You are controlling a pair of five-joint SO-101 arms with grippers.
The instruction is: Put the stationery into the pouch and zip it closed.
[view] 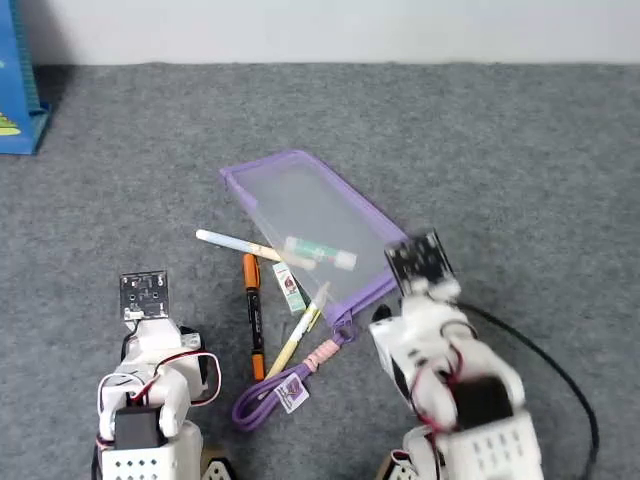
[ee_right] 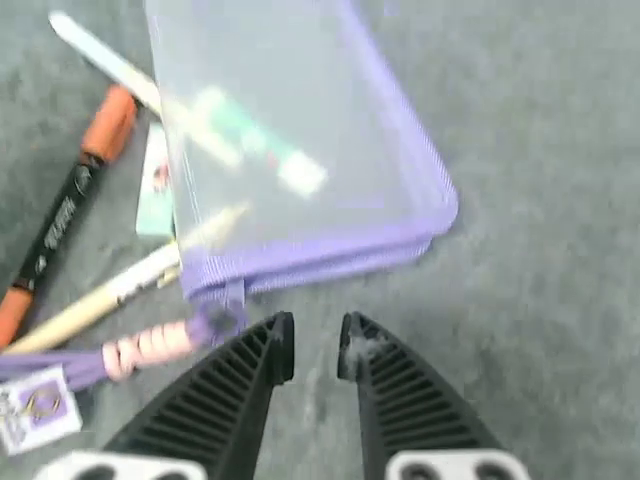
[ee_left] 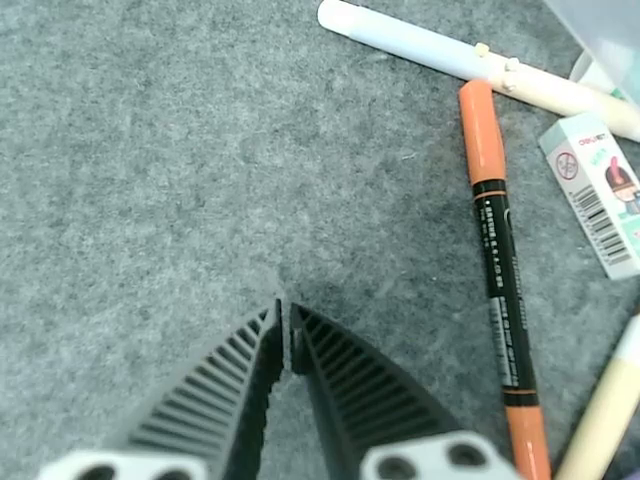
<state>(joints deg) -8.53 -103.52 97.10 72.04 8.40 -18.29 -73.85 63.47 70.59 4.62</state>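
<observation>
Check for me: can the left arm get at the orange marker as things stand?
Probably yes. The orange marker lies flat on open carpet beside the left gripper, nothing between them. Its jaws are shut and would need to open; the eraser lies close on the marker's far side.

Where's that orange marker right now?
The orange marker lies on the grey mat in the high view, nearer the left arm, beside the small eraser and just outside the purple pouch.
</observation>
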